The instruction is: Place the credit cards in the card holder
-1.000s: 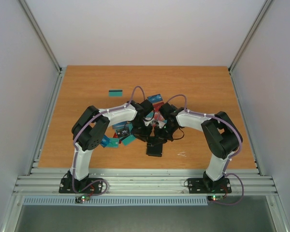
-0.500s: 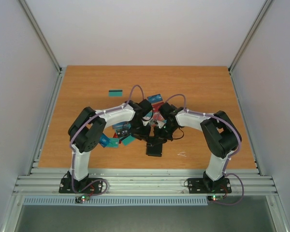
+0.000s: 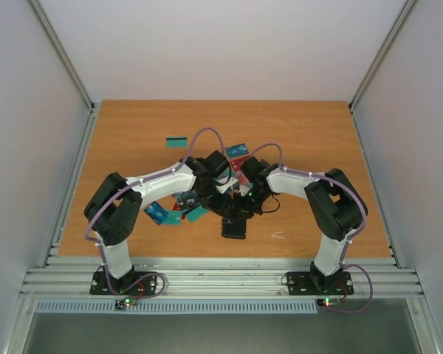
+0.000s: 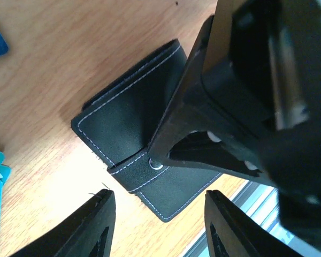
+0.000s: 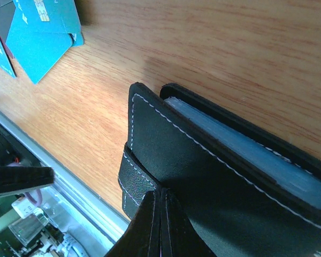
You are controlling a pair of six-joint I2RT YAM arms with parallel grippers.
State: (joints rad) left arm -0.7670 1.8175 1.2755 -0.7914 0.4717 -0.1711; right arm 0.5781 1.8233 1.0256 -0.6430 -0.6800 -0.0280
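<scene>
The black card holder (image 4: pixel 123 126) lies closed on the wooden table near the front edge, also seen as card holder (image 3: pixel 235 227) and card holder (image 5: pixel 203 160). A bluish stack edge shows between its covers. My right gripper (image 5: pixel 160 197) is shut, its tips pressing down on the holder's top by the snap strap; the same right gripper (image 4: pixel 156 156) shows from the left wrist. My left gripper (image 4: pixel 160 225) hangs open just above the holder's near corner, holding nothing. Loose credit cards (image 3: pixel 173 210) lie left of the holder, teal cards (image 5: pixel 37 32) among them.
A lone teal card (image 3: pixel 177 141) lies farther back on the left, and more cards (image 3: pixel 236 150) lie behind the grippers. A small white scrap (image 3: pixel 278 236) sits right of the holder. The metal rail (image 4: pixel 246 203) runs along the table's front edge.
My left gripper has opened. The left arm's elbow has swung left and toward the near edge. The right gripper has stayed shut on top of the holder.
</scene>
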